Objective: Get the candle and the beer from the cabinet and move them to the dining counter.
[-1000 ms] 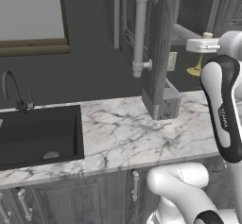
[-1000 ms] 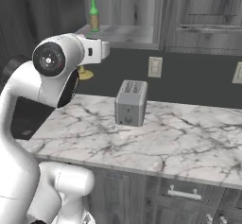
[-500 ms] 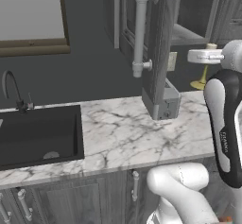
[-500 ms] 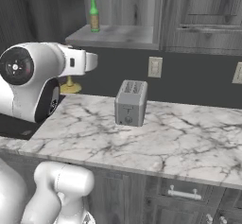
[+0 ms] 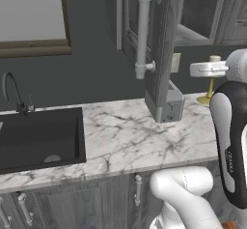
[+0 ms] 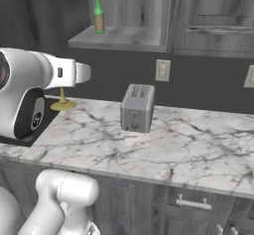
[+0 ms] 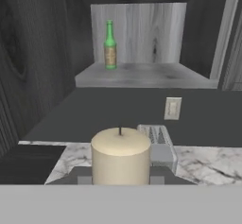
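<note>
hand (image 7: 121, 178) grips candle (image 7: 121, 156) | beer (image 7: 110, 45) in cabinet (image 7: 142, 74)

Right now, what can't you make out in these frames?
- Hand's fingertips: hand view, hidden behind the candle and the bottom edge.
- Candle in the left base view: the white hand covers most of it; top stub and brass base show.
- Beer label: too small to read in either view.
- Cabinet shelf: left base view, mostly blocked by the open door.
</note>
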Tool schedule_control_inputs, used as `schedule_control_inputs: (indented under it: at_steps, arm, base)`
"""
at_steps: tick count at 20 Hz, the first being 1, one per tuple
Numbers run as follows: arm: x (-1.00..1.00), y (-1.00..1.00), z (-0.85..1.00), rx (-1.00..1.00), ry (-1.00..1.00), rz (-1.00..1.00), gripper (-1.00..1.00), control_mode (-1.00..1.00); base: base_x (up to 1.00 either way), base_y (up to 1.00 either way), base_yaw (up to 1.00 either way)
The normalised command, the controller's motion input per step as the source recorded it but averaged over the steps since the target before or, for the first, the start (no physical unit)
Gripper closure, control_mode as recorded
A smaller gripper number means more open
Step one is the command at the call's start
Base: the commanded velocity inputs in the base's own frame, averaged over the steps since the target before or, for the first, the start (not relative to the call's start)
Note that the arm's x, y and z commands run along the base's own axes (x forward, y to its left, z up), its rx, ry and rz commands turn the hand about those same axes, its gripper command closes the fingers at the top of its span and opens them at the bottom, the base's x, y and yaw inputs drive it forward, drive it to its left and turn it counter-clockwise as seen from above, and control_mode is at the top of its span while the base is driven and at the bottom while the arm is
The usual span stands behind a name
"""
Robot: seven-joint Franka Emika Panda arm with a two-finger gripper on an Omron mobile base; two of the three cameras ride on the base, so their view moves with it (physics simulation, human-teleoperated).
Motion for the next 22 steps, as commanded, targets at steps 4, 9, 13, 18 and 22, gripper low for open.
schedule_control_inputs:
  at_steps: [4, 9, 13, 18, 22]
  arm:
    - [-0.10, 0.04, -0.09, -0.01, 0.00, 0.00, 1.00, -1.00]
    - [-0.01, 0.02, -0.02, 0.00, 0.00, 0.00, 1.00, -1.00]
    - [0.00, 0.00, 0.00, 0.00, 0.00, 0.00, 1.00, 1.00]
    - [0.00, 0.00, 0.00, 0.00, 0.00, 0.00, 1.00, 1.00]
    - [0.00, 0.00, 0.00, 0.00, 0.00, 0.00, 1.00, 1.00]
  base:
    - [0.00, 0.00, 0.00]
    - [0.00, 0.00, 0.00]
    - [-0.03, 0.00, 0.00]
    - [-0.82, -0.26, 0.01]
    - [-1.00, -0.55, 0.19]
